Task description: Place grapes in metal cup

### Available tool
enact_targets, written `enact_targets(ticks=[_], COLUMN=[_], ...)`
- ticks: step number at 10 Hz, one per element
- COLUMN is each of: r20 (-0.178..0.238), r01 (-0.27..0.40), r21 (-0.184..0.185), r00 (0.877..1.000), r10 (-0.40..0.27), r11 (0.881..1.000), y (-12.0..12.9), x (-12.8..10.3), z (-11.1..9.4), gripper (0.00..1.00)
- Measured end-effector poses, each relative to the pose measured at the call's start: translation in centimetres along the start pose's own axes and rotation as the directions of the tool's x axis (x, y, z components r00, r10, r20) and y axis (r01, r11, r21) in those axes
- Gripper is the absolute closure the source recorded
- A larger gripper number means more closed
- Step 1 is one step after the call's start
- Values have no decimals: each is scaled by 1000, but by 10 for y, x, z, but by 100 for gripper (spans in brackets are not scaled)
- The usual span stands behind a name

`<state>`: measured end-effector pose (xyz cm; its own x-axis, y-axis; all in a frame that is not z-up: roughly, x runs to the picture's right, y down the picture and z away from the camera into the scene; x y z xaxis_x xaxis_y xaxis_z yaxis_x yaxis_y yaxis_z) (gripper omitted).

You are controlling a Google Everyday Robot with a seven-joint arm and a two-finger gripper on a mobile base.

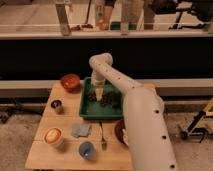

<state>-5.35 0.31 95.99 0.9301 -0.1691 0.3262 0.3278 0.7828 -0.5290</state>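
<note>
room: dim, with a long dark panel behind, a pale ledge running past the far edge of the table, and speckled floor on both sides. table (42, 125) of pale wood planks fills the middle. the white arm (142, 120) rises from the lower right, bends at an elbow over the far side and drops into the green tray (86, 112) at table centre. an orange bowl (70, 81) sits by the tray's far left corner, and a dark plate (119, 131) shows on the right, half hidden by the arm. near the front edge stand a white cup (53, 136) and a blue cup (86, 149), with a grey cloth (80, 130) and a fork (103, 140) between them and the tray. the metal cup (56, 105) stands upright on the wood, near the tray's left wall. the grapes (107, 99) lie in the tray as a dark lump with no clear long axis, touching or just beside the gripper (98, 93) on its right in this view. whether the claw is spread, pressed together or pinching them i cannot tell. as i judge it, the coming move turns on this: the grapes are right of the gripper and the cup is well to its left beyond the tray wall, so the bunch must be lifted over that rim and carried left.
</note>
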Motion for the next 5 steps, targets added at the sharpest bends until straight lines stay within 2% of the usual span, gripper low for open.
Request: enact_targets(ticks=[3, 5], r20=[26, 53], r01=[-33, -40], r21=[-6, -23], r00=[999, 998], r10=[34, 41], r11=[999, 999], y=[0, 1], x=[-5, -9], z=[11, 18], gripper=[20, 21])
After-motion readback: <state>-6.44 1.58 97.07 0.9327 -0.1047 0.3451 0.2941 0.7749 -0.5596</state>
